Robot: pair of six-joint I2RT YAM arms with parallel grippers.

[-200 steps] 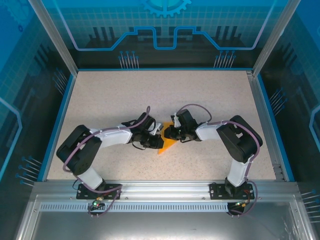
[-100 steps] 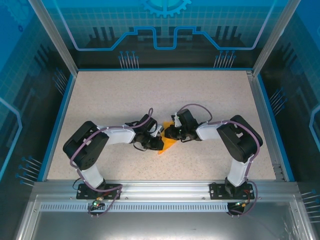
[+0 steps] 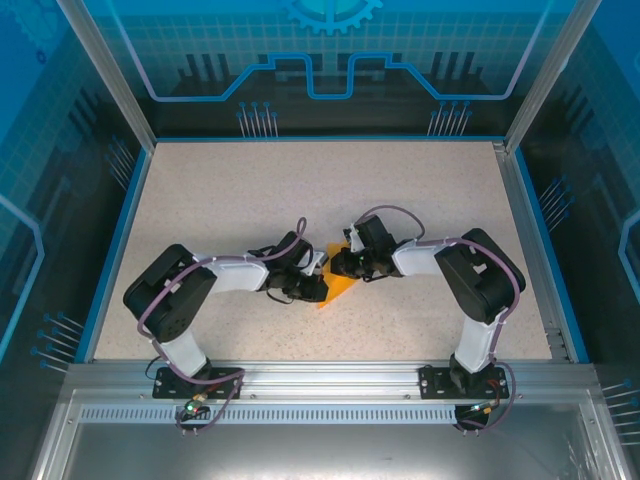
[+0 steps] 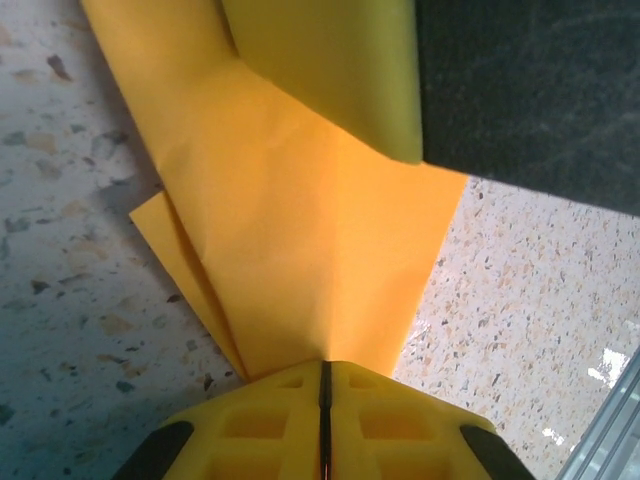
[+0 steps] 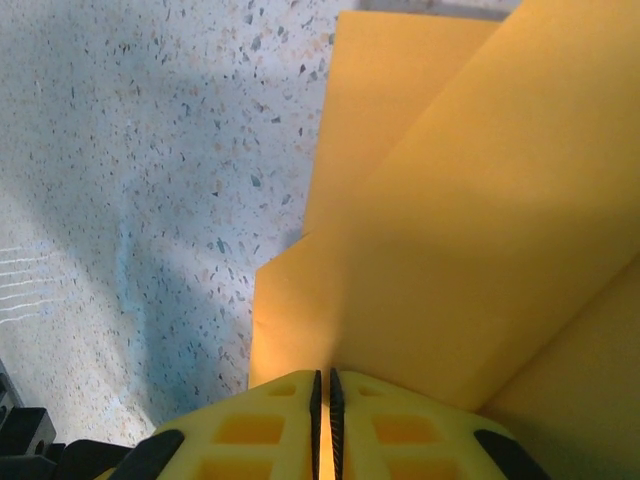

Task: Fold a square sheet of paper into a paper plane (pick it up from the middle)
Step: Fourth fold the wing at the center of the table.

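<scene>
The bench (image 3: 250, 190) is the biggest thing: flat beige top w/ fine dark and tan speckles, kinda terrazzo look, w/ a blue rim and see-through blue panels (image 3: 330, 50) behind. Both arms bend inward over the middle. The left arm (image 3: 225, 272) and right arm (image 3: 445, 262) have white shells w/ black joints and purple cables looped along them, wrists nearly meeting.

Between the wrists is the paper sheet (image 3: 337, 289), approx mid-bench, a bit toward the near edge. From above it's a small orange-yellow wedge poking out below them. It's thin, matte, no print. On the left wrist cam the paper sheet (image 4: 320, 230) has a sharp centre crease running straight to the fingers, layered flaps on the left, and the right gripper's finger over it up top. On the right wrist cam the paper sheet (image 5: 450, 250) is overlapping flat layers w/ straight edges.

The left gripper (image 4: 325, 372) has blocky yellow plastic fingers clamped tight on the paper's edge, right at the crease. The right gripper (image 5: 322, 380) has the same fingers, also pinched on the paper, w/ just a hairline slit btw them.
</scene>
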